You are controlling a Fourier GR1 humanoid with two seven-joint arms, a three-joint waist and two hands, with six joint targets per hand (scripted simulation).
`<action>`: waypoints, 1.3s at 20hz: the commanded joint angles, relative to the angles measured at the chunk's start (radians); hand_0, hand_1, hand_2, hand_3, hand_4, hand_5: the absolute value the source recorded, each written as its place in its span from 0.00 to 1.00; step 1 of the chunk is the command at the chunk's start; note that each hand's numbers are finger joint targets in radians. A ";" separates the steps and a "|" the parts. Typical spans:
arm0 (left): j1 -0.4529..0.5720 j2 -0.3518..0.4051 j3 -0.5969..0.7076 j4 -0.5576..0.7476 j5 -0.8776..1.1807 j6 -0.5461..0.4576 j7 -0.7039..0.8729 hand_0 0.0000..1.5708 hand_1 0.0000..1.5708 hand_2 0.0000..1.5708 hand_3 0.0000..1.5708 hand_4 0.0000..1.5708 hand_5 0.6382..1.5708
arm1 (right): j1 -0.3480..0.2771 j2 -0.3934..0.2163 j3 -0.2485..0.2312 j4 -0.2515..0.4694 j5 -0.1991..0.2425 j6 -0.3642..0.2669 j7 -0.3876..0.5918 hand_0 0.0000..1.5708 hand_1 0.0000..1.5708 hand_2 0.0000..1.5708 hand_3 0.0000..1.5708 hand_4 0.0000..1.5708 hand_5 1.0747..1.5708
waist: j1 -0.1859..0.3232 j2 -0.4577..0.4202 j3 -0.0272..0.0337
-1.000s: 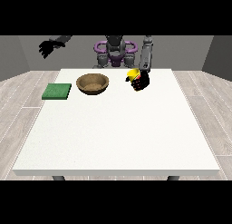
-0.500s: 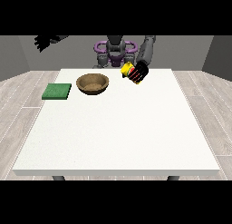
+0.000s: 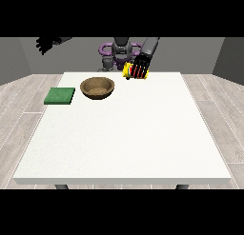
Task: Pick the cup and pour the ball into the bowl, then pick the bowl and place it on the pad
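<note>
The cup [image 3: 128,70] is yellow with red showing between the dark fingers [image 3: 141,66] wrapped round it. The hand at the view's right [image 3: 139,67] holds it lifted off the white surface [image 3: 143,134], tipped on its side, up and to the right of the bowl [image 3: 97,87]. The bowl is round, brown and shallow, and sits on the surface near the far edge. A flat green pad [image 3: 60,95] lies just left of it. The hand at the view's left [image 3: 46,43] is raised high beyond the surface, fingers spread.

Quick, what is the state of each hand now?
Hand at the view's right: closed around the yellow cup.
Hand at the view's left: holding nothing; fingers cannot be told.
</note>
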 commanded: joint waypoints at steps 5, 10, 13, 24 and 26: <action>-0.141 -0.094 -0.178 -0.004 -0.215 -0.197 0.366 0.50 0.50 1.00 0.80 0.68 1.00 | -0.022 0.012 0.001 0.117 0.044 0.002 -0.069 0.00 0.00 0.00 0.00 0.41 0.99 | 0.024 -0.024 -0.0020; -0.137 -0.096 -0.264 -0.036 -0.301 -0.275 0.514 0.42 0.42 1.00 0.76 0.56 1.00 | -0.073 -0.005 0.010 0.106 0.015 0.030 -0.017 0.00 0.00 0.00 0.00 0.42 0.98 | -0.032 -0.017 -0.0030; -0.104 -0.096 -0.391 -0.138 -0.325 -0.370 0.561 0.26 0.26 0.96 0.82 0.45 0.99 | -0.113 -0.031 -0.002 0.173 0.026 0.039 -0.037 0.00 0.00 0.00 0.00 0.43 0.98 | -0.024 -0.020 -0.0025; -0.124 -0.054 -0.339 -0.286 -0.305 -0.458 0.535 0.00 0.00 0.76 0.91 0.48 0.99 | -0.120 0.010 0.022 0.174 0.043 -0.005 -0.010 0.00 0.00 0.00 0.00 0.45 1.00 | 0.029 0.008 -0.0037; -0.062 -0.032 -0.293 -0.342 -0.230 -0.373 0.469 0.00 0.00 1.00 0.74 0.66 0.99 | -0.114 -0.023 -0.012 0.187 0.033 0.004 -0.034 0.00 0.00 0.00 0.00 0.45 1.00 | 0.065 0.027 -0.0041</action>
